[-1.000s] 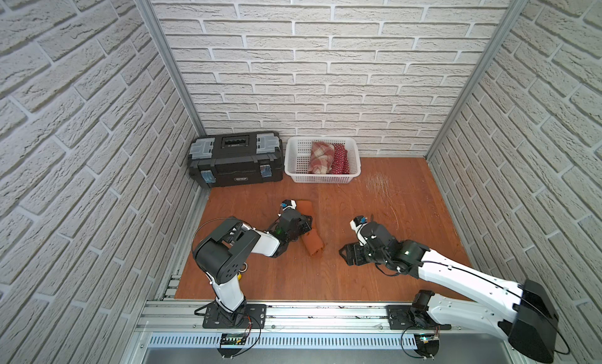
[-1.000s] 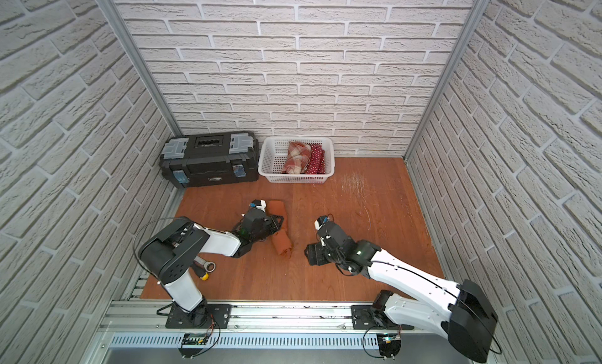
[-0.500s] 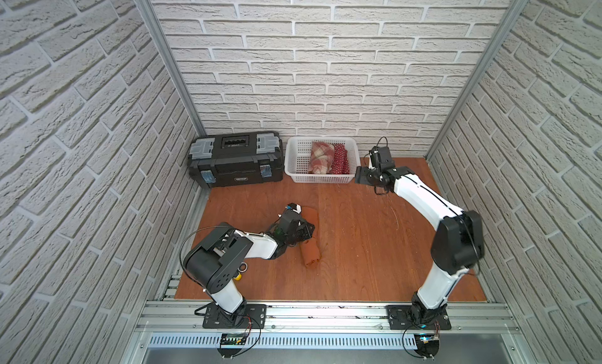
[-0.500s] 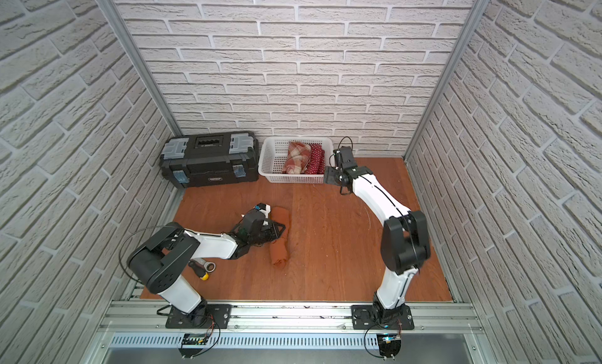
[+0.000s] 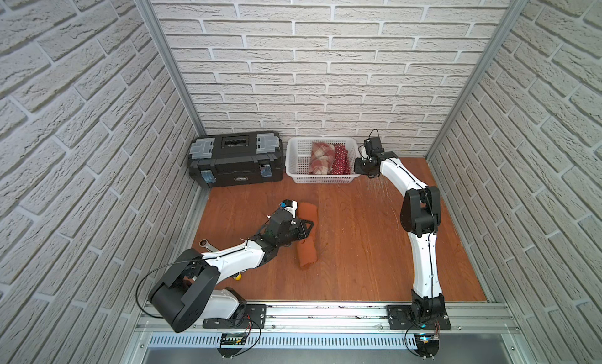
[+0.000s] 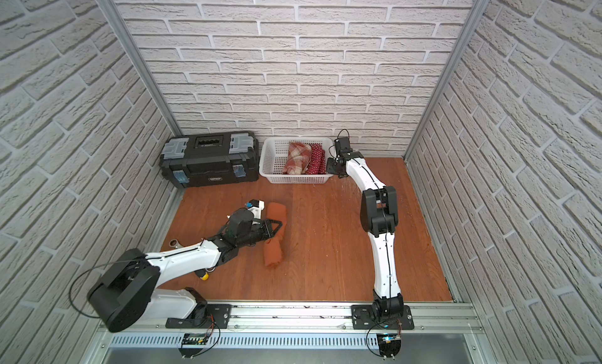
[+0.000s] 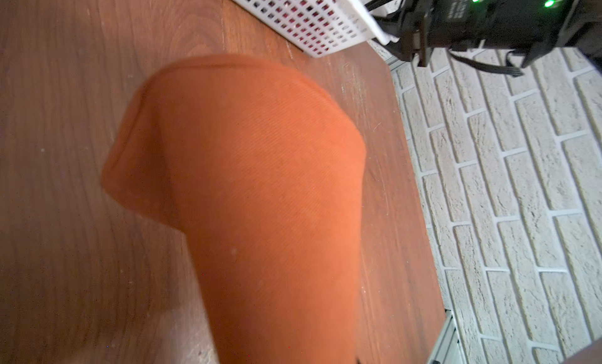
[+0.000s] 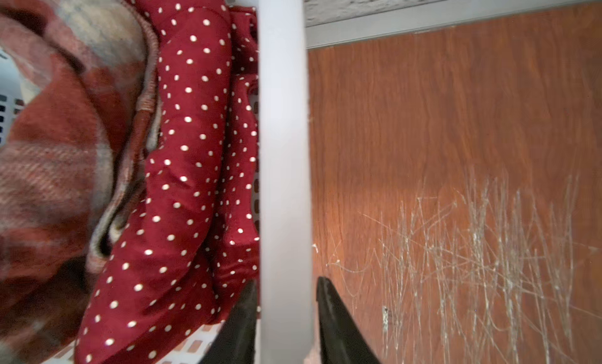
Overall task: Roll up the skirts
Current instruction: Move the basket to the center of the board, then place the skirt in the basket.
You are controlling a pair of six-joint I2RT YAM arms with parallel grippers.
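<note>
The rust-orange skirt (image 5: 306, 251) (image 6: 273, 251) hangs as a long roll above the wooden floor and fills the left wrist view (image 7: 260, 183). My left gripper (image 5: 308, 228) (image 6: 280, 227) is shut across its middle; the jaws themselves are hidden by cloth in the wrist view. The plaid skirt (image 5: 321, 157) (image 8: 49, 150) and the polka-dot skirt (image 5: 340, 158) (image 8: 189, 150) lie rolled inside the white basket (image 5: 294, 160) (image 6: 265, 160). My right gripper (image 5: 357, 167) (image 8: 286, 282) is closing on the basket's right rim (image 8: 283, 118), one finger inside, one outside.
A black toolbox (image 5: 234, 160) stands left of the basket against the back wall. A wrench (image 5: 205, 243) and a small yellow-tipped tool (image 5: 238, 276) lie under the left arm. Brick walls enclose the floor on three sides.
The right arm swung from the front middle of the floor to the basket at the back and is closing on its rim. The left gripper kept hold of the orange roll, which shifted slightly.
</note>
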